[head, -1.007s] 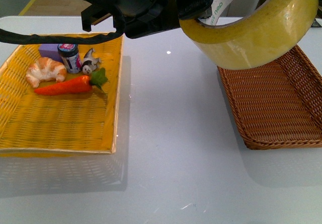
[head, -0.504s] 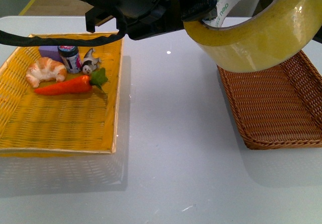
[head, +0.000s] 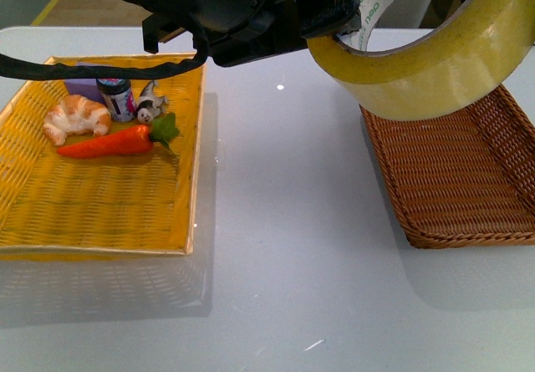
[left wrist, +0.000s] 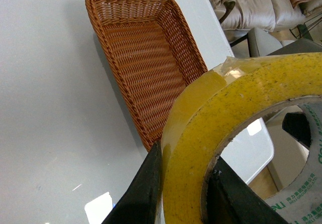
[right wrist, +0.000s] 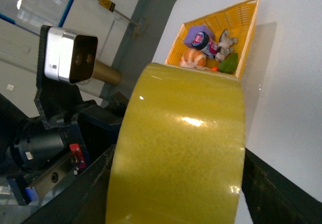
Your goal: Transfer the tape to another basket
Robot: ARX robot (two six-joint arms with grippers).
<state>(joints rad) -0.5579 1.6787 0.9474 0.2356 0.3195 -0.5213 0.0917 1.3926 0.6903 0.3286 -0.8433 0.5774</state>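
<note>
Yellow tray (head: 100, 213): on the white table (head: 284, 221), well apart to the left of the basket (head: 456, 180).
Tray contents: croissant (head: 77, 117), carrot (head: 113, 142), capped jar (head: 115, 96), small figurine (head: 149, 104) and purple block (head: 81, 88), grouped at the tray's far end, all well left of the basket.
Left gripper (left wrist: 183, 161): raised, left of the basket; jaws clenched on the wall of the tape (head: 418, 71), one finger outside the roll, one inside the core.
Tape position: aloft and tilted, seen over the basket's far left corner, clear of the weave.
Basket condition: brown wicker, flared sides, resting flat on the table.
Right gripper (right wrist: 176, 156): raised near the basket; fingers flank the roll on both sides; grip cannot be confirmed.
</note>
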